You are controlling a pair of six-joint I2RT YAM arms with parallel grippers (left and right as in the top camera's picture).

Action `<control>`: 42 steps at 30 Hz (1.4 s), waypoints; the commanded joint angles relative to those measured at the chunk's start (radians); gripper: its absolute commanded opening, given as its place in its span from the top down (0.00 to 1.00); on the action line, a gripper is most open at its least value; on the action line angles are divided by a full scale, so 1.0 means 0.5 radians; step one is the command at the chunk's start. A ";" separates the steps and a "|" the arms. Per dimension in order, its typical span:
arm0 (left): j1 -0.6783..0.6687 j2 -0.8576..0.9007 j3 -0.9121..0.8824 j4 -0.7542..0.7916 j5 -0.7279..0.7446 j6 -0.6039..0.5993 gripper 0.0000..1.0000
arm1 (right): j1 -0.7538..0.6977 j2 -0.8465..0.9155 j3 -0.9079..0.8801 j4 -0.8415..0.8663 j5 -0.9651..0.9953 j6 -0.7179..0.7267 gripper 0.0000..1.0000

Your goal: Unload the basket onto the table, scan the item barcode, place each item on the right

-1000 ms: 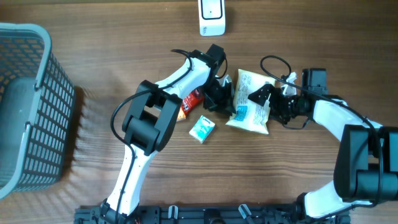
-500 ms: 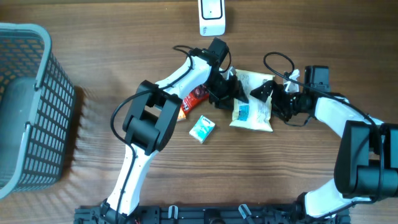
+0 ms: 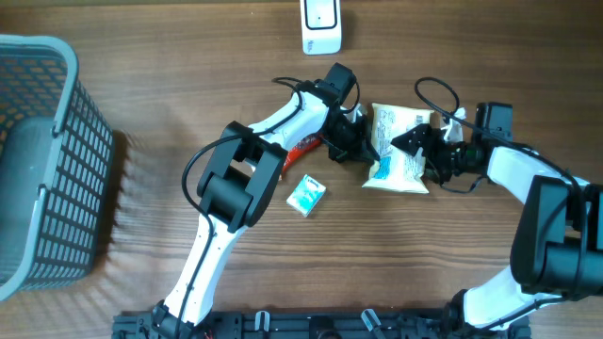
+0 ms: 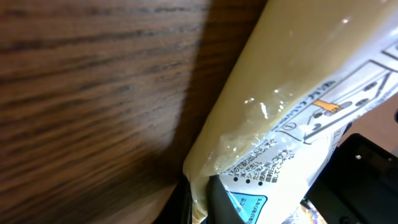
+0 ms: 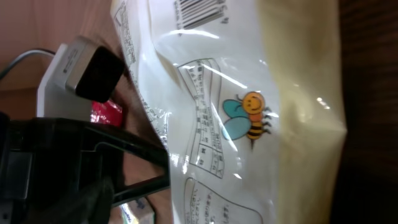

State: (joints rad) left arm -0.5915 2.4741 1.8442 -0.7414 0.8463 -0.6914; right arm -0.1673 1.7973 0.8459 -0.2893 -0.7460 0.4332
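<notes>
Here the cream packet (image 3: 396, 162) lies on the wooden table (image 3: 141, 56), right of centre, between the two arms. The left gripper (image 3: 363, 151) is clamped tight on the packet's left edge, and its wrist view shows the film pinched there. The right gripper (image 3: 424, 151) sits over the packet's right edge; I cannot tell whether it grips. The barcode (image 5: 200, 9) shows in the right wrist view. A white scanner (image 3: 320, 26) stands at the far edge, a red wrapper (image 3: 300, 146) and a teal box (image 3: 306, 195) lie left of the packet, and a grey basket (image 3: 57, 160) stands far left.

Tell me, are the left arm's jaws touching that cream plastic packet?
Touching. Left wrist view: the left gripper pinches the cream plastic packet between its jaws.
</notes>
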 commanded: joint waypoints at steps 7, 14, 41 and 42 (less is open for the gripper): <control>-0.046 0.247 -0.095 -0.035 -0.385 -0.203 0.95 | -0.014 0.276 -0.095 -0.075 0.380 0.027 0.87; 0.184 -0.095 -0.089 -0.229 -0.417 0.147 0.70 | -0.011 0.241 0.235 -0.510 0.086 -0.238 0.96; 1.133 -1.115 -0.089 -0.754 -1.435 0.217 0.00 | 0.789 -0.527 0.361 0.329 0.270 -0.546 0.96; 1.133 -1.115 -0.089 -0.754 -1.435 0.217 0.00 | 0.825 -0.527 0.361 0.363 0.352 -0.546 0.96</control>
State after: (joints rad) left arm -0.0250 1.9224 1.8034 -1.1187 0.1421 -0.5957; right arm 0.2062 1.5501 1.0069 -0.1452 -0.6510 0.1570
